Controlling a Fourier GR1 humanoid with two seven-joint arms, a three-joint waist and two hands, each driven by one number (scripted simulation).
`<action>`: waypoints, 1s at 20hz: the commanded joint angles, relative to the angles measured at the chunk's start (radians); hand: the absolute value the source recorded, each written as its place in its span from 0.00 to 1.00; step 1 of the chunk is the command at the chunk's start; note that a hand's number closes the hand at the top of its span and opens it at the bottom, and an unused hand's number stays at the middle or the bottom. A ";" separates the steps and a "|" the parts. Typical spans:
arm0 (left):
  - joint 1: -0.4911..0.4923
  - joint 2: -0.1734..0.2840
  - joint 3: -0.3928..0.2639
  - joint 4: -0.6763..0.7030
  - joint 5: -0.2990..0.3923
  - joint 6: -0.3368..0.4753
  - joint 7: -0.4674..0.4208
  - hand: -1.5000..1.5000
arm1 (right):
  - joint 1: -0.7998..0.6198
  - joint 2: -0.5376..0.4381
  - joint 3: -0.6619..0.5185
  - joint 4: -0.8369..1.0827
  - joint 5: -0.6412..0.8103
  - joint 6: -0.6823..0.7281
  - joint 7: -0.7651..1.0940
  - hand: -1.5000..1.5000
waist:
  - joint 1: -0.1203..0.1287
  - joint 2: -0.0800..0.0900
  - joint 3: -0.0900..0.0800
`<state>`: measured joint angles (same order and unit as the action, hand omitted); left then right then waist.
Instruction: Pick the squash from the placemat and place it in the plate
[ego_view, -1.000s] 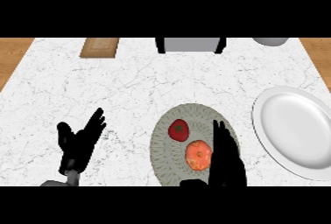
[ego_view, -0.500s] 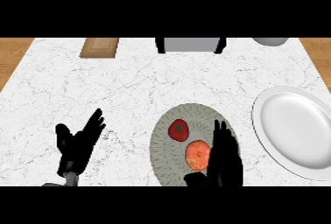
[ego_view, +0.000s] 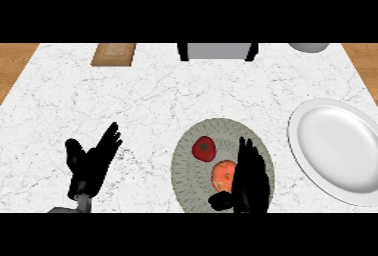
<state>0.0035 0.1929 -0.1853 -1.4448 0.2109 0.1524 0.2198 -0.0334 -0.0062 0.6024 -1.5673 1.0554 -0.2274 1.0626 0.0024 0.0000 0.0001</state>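
Note:
An orange squash (ego_view: 222, 174) lies on the round grey placemat (ego_view: 221, 131) at the lower middle of the head view. A red tomato-like item (ego_view: 204, 148) sits on the same mat, just up and left of the squash. My right hand (ego_view: 249, 176) stands over the mat's right side, fingers straight and touching the squash's right edge, thumb below it. The white plate (ego_view: 339, 149) lies to the right of the mat. My left hand (ego_view: 91, 163) rests open at the lower left, fingers up.
A wooden board (ego_view: 114, 54) lies at the counter's back left. A grey box with black sides (ego_view: 217, 51) stands at the back middle, and a grey round object (ego_view: 309, 47) at the back right. White marble counter (ego_view: 148, 100) spreads between them.
My right hand has shifted slightly left, closing against the squash's right side. The left hand and the squash have stayed in place.

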 joint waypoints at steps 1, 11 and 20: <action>-0.014 0.001 0.038 0.086 0.002 -0.041 -0.053 0.50 | 0.000 -0.017 -0.046 0.019 -0.067 0.093 -0.014 1.00 | -0.003 0.001 0.000; 0.025 -0.020 0.061 0.030 -0.024 -0.070 -0.035 0.50 | -0.098 0.006 -0.018 0.153 0.043 0.023 -0.006 1.00 | 0.000 0.000 0.000; -0.017 -0.033 0.055 0.036 -0.040 -0.050 0.004 0.50 | -0.284 0.006 0.109 0.075 0.241 -0.111 0.199 1.00 | 0.012 0.001 0.000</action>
<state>0.0232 0.1615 -0.1420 -1.4285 0.1706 0.1005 0.2065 -0.1571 -0.0097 0.6501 -1.4923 1.2580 -0.3107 1.0414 0.0042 -0.0028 -0.0007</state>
